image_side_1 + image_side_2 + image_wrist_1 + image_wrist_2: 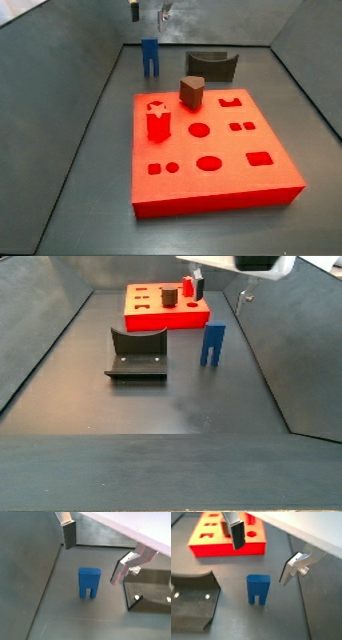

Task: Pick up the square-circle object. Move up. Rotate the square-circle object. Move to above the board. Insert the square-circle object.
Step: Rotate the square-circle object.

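The square-circle object is a small bright blue upright block (89, 582) with two short prongs, standing on the grey floor; it also shows in the other wrist view (258, 588) and in both side views (151, 53) (213, 344). My gripper (95, 554) (264, 552) is open and empty, hovering above the block, with one finger (69, 534) (237, 534) and the other finger (123, 569) to either side of it. In the side views the gripper (150, 12) (214, 286) sits just over the block. The board (228, 542) (227, 190) (147, 318) is a flat red slab with cut-out holes.
A brown angular peg (193, 93) and a red peg (156, 120) stand on the board. The dark fixture (150, 589) (191, 607) (210, 66) (138, 354) stands on the floor beside the blue block. Grey walls enclose the floor.
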